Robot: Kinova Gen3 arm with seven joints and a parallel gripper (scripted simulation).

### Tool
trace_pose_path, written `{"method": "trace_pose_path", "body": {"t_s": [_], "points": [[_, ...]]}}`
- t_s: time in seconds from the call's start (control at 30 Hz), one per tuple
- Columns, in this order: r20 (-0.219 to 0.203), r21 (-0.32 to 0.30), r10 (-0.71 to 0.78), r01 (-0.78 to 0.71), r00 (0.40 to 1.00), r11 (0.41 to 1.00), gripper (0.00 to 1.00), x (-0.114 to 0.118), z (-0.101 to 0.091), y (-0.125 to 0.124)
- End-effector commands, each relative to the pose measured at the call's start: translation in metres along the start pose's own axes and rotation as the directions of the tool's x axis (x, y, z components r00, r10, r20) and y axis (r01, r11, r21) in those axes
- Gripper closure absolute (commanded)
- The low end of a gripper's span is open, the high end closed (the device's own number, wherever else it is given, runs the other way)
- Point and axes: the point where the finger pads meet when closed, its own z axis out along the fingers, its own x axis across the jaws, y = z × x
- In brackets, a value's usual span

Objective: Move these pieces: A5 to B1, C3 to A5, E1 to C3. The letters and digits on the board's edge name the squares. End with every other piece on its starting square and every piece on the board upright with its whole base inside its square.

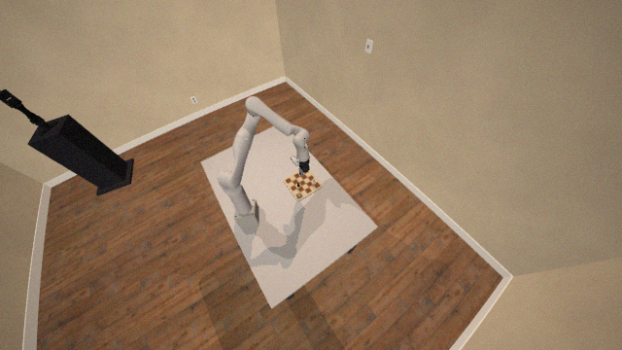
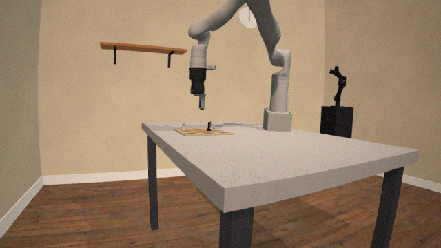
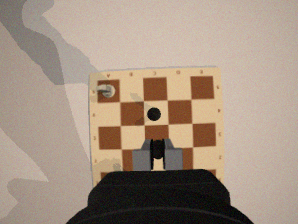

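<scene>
My gripper (image 1: 301,173) (image 2: 202,109) (image 3: 157,149) is shut on a black piece (image 3: 158,149). It holds it high above the board (image 1: 310,193) (image 2: 193,134) (image 3: 218,71), over the C file near C2 and C3 in the wrist view. Another black piece (image 1: 298,185) (image 2: 209,126) (image 3: 154,114) stands upright on C4. A white piece (image 1: 298,195) (image 2: 211,126) (image 3: 107,91) stands on A5. A second white piece (image 1: 314,181) (image 2: 183,126) stands near B1; the gripper body hides it in the wrist view, where only a shadow shows. The visible part of C3 bears no piece.
The board lies on the white table (image 1: 335,224) (image 2: 293,155). The arm's base (image 1: 248,220) (image 2: 278,120) stands at the table's edge beside the board. A black pedestal (image 1: 80,156) (image 2: 337,120) with a small black arm stands off the table.
</scene>
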Motion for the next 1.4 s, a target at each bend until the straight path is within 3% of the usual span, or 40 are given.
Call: {"method": "trace_pose_path", "body": {"t_s": [0.0,0.33,0.4,0.73,1.37], "points": [[0.001,0.002,0.001,-0.001,1.000,1.000,1.00,-0.001,0.006,-0.001],[0.001,0.002,0.001,-0.001,1.000,1.000,1.00,-0.001,0.049,-0.001],[0.001,0.002,0.001,-0.001,1.000,1.000,1.00,-0.001,0.049,-0.001],[0.001,0.002,0.001,-0.001,1.000,1.000,1.00,-0.001,0.087,-0.001],[0.001,0.002,0.001,-0.001,1.000,1.000,1.00,-0.001,0.092,-0.001]]}}
